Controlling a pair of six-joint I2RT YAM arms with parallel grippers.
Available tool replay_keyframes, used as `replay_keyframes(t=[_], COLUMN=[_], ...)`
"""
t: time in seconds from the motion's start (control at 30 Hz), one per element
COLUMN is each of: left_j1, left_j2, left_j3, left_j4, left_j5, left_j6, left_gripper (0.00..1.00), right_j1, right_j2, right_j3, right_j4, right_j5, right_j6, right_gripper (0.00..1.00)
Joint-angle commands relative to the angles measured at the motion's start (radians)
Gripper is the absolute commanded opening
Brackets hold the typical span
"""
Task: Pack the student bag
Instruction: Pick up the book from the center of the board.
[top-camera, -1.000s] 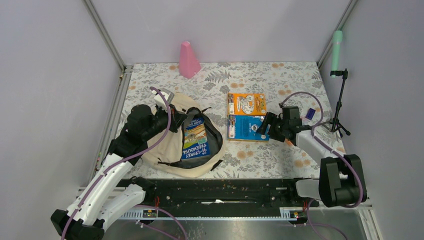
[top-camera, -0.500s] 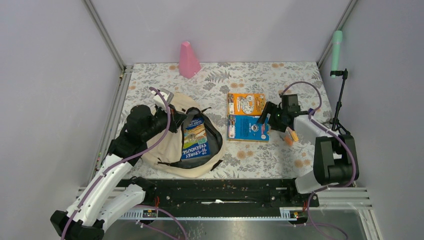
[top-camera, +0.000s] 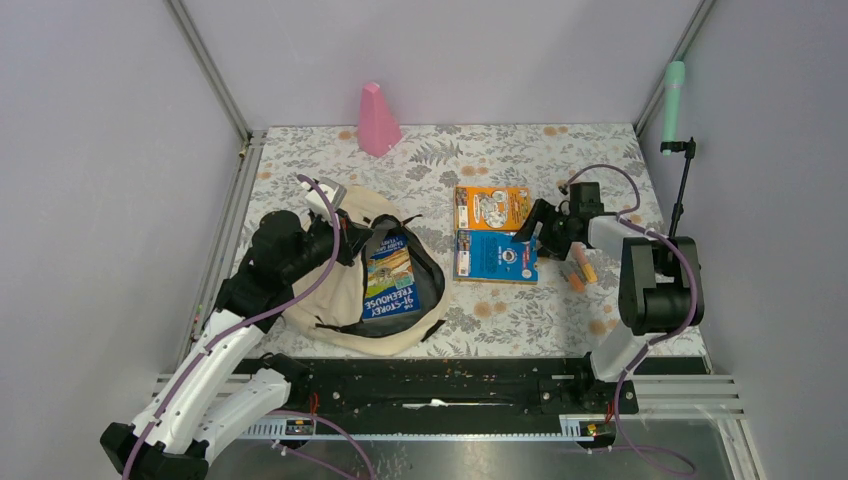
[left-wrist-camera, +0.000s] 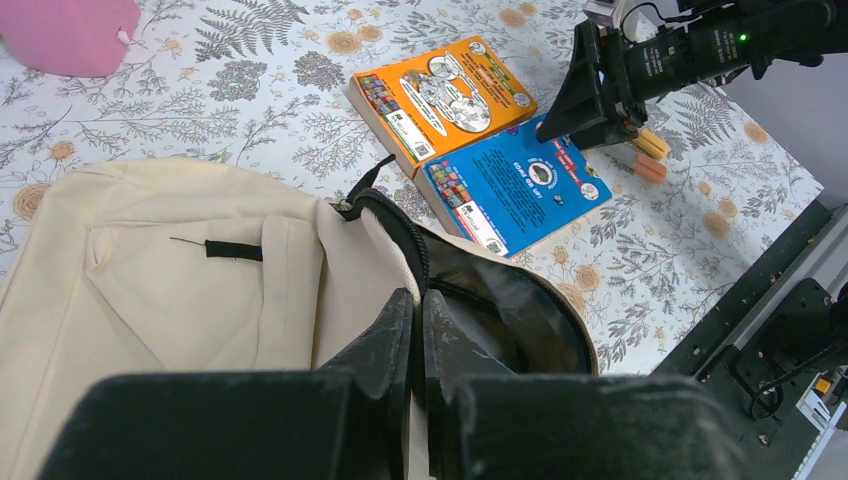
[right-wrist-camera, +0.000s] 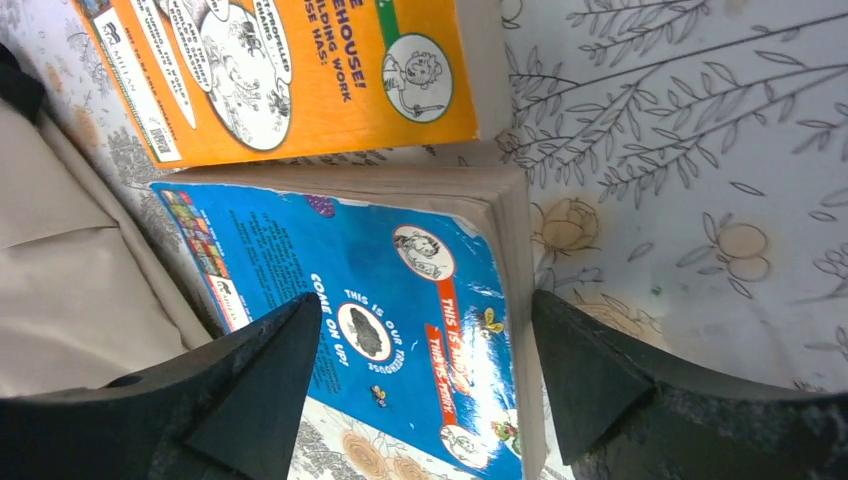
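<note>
The left claw (left-wrist-camera: 417, 300) is pinched shut on the rim of the bag's (left-wrist-camera: 180, 300) open mouth, its fingers pressed together over the dark zipper edge. The bag lies flat on the left half of the bench (top-camera: 480, 160), mouth gaping to the right, with one book (top-camera: 392, 280) lying inside, cover up. The left arm reaches from its near-left base forward over the bag's left side, the wrist turned rightward. The right claw (right-wrist-camera: 425, 300) stands wide, held low over the blue book (right-wrist-camera: 300, 250), one finger over its cover and the other past its page edge. An orange book (right-wrist-camera: 290, 70) lies just beyond. The right arm is folded, elbow high, forearm pointing left.
</note>
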Motion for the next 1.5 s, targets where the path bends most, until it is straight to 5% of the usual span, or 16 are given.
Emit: replay_keyframes(t=[0.0,0.43,0.97,1.17,1.47], left_j1=[0.002,0.002,0.002,0.002,0.002], left_j2=[-0.031,-0.019,-0.011,-0.008,-0.005], left_j3=[0.023,0.021,0.021,0.023,0.023], left_j4=[0.099,0.101,0.101,0.102,0.103], left_j5=[0.005,0.003,0.012,0.020,0.019], left_j6=[0.003,0.002,0.000,-0.003,-0.003], left_gripper=[0.00,0.00,0.00,0.00,0.00], right_j1=[0.002,0.007,0.073,0.077,0.175], right_j2=[0.035,-0.012,0.068,0.089,0.130], right_j3=[0.029,-0.060,-0.005,-0.032,0.074], right_j4=[0.061,0.313,0.198,0.259,0.070], right_j5=[-0.159,-0.377,-0.350,-0.409,-0.338], right_j6=[0.014,0.143,0.026,0.050,-0.086], right_gripper=[0.83,0.74,0.51,0.48,0.46])
